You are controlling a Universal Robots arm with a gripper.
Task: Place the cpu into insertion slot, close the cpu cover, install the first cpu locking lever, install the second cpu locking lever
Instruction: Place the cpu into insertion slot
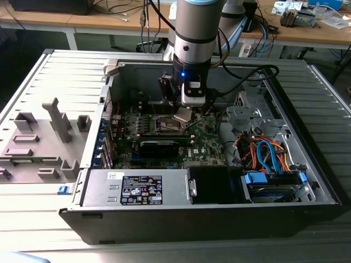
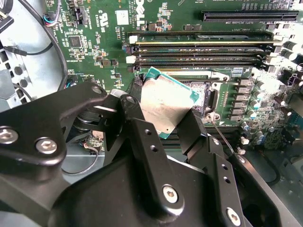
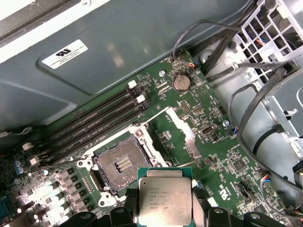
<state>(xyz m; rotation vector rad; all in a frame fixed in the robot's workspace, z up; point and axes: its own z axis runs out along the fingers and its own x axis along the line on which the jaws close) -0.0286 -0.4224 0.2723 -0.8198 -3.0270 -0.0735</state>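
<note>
I'm on step one here: the gripper [image 3: 164, 210] is clamped on the cpu [image 3: 164, 201] by two opposite edges, holding it above the motherboard [image 3: 208, 142] just beside the insertion slot [image 3: 120, 163], not over it. The socket's bare, and as far as I can tell the cpu cover [image 3: 183, 131] is flipped open. I reckon the next move needs the chip centred over the socket, squared to its frame and let down flat and gently, since those contacts look easy to bend.
</note>
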